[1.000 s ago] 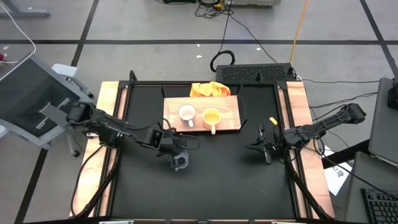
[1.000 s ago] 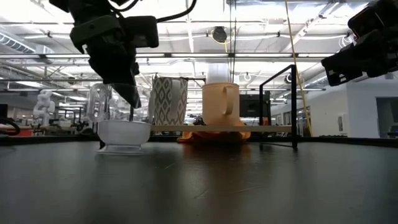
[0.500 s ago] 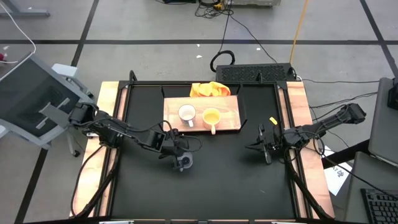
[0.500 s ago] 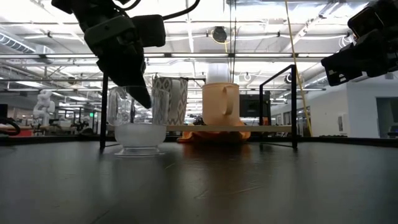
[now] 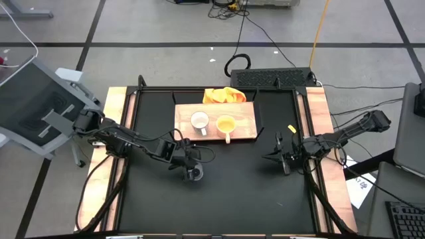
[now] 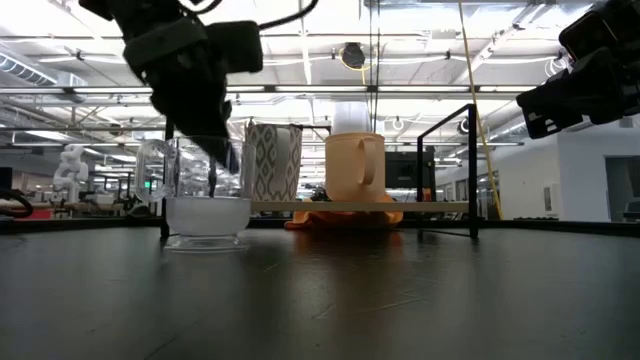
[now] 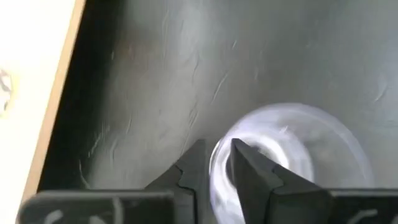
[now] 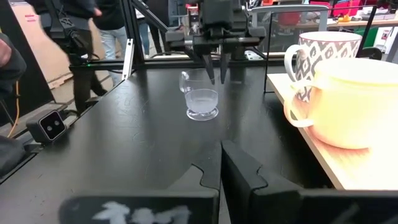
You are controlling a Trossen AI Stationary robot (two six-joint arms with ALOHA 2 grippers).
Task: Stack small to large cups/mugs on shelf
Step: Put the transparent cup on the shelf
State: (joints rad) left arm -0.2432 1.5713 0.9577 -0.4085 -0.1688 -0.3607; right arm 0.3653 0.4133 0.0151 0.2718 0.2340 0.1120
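The clear glass cup (image 5: 195,174) stands on the black table, left of centre and nearer than the shelf; it also shows in the low view (image 6: 205,210) and the right wrist view (image 8: 201,101). My left gripper (image 5: 188,165) is above it, shut on its wall (image 7: 219,167). The white patterned mug (image 5: 199,121) and the orange-yellow mug (image 5: 226,124) stand upright, side by side, on the light-wood shelf (image 5: 246,119). My right gripper (image 5: 281,159) waits shut over the table's right side, touching nothing. My left gripper pinches the glass cup's wall at the rim (image 7: 216,163), one finger (image 7: 252,174) inside the cup and one (image 7: 191,169) outside. The fingers come from above, pointing down (image 8: 216,70). The cup stands upright with its base (image 6: 205,240) on the table.
An orange-yellow cloth (image 5: 224,95) lies bunched behind the shelf's far edge. A black frame (image 6: 446,170) rises around the table. Bare black table lies near and right of the glass. People move in the room beyond (image 8: 74,37).
My left gripper, holding the glass cup, shifted it a little toward the table's right edge and then back left, the cup's base staying on the table. The right arm has kept still.
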